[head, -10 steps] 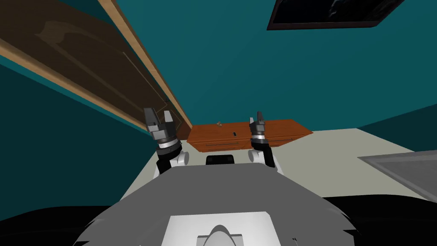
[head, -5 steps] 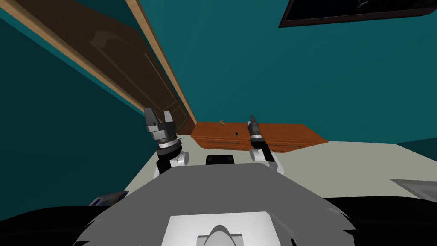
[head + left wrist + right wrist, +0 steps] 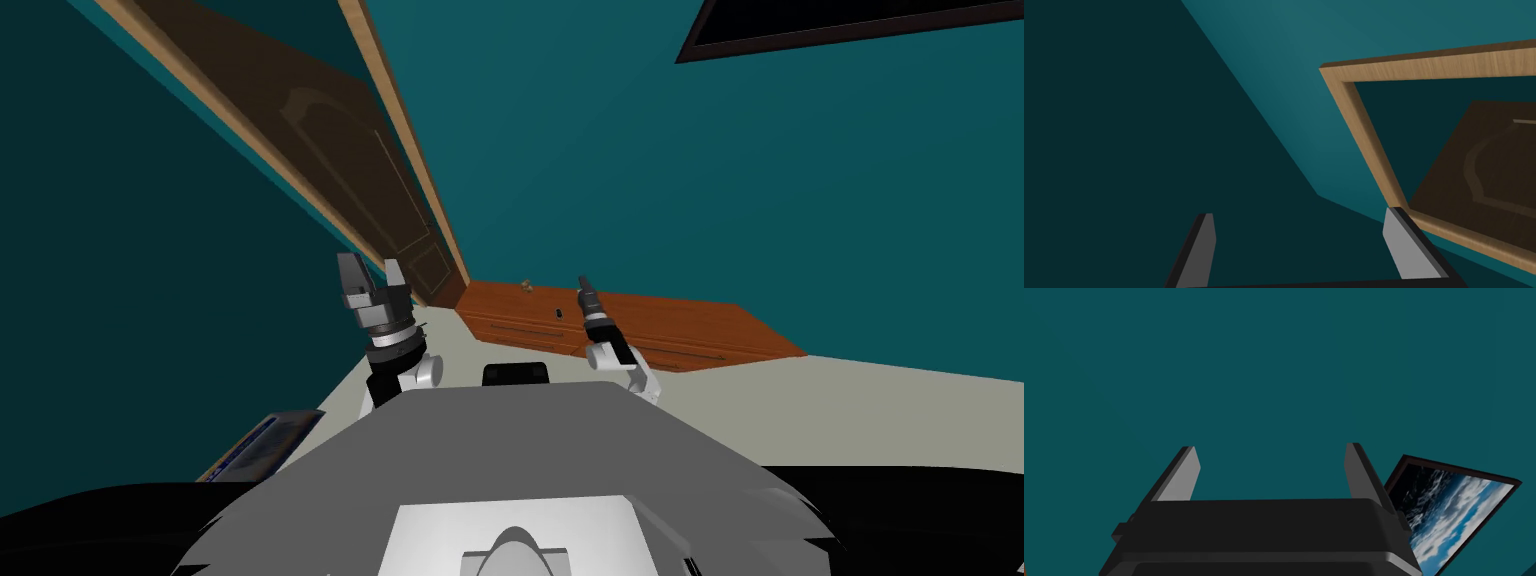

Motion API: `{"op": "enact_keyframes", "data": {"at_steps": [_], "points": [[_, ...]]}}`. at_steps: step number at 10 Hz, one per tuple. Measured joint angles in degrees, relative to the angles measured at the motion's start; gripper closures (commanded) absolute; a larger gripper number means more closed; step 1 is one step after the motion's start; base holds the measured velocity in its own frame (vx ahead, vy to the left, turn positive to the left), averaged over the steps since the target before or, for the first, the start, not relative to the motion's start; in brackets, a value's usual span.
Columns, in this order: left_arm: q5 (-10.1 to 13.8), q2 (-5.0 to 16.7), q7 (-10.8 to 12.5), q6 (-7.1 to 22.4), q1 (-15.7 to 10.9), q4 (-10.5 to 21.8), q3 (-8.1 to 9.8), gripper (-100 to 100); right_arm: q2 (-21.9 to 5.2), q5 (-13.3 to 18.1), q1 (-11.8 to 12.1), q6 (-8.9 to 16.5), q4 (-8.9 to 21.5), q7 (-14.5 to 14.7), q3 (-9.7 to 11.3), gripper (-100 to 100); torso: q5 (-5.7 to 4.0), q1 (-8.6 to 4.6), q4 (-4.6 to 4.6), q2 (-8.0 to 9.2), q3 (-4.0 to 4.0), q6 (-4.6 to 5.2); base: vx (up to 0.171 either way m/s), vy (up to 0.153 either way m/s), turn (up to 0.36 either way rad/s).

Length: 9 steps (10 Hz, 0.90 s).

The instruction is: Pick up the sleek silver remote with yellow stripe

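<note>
Our two hands were up: left gripper (image 3: 371, 268) and right gripper (image 3: 582, 283), both spread wide and empty. One small dark remote (image 3: 557, 314) lay beyond them, nearer the right gripper, on one orange-brown cabinet (image 3: 700, 330), near one small brownish object (image 3: 525, 286).

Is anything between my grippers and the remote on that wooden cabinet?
Nothing visible. The remote lies on the cabinet top, across the floor ahead. The left gripper and right gripper are both raised and open, aimed at the wall.
</note>
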Motion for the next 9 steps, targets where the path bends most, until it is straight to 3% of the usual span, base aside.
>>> {"op": "enact_keyframes", "data": {"at_steps": [1,7,9], "points": [[0.0,0.0,0.0,0.0,0.0,0.0,0.00,0,-0.3,-0.2,0.4,1.1,0.5,0.9,0.1,-100,0.00,0.03,0.00,0.00,0.00,0.06,-0.063,-0.049,0.214],[0.0,0.0,0.0,0.0,0.0,0.0,0.00,0,-3.1,-2.6,-3.5,9.4,7.6,6.6,-0.8,-100,0.02,0.11,-0.02,-0.10,-0.05,0.06,-0.052,-0.035,0.186],[0.0,0.0,0.0,0.0,0.0,0.0,0.00,0,-4.5,-4.0,-6.2,12.5,11.8,9.4,-1.2,-100,-0.01,-0.04,0.00,-0.02,-0.01,0.01,-0.072,-0.067,0.272]]}}
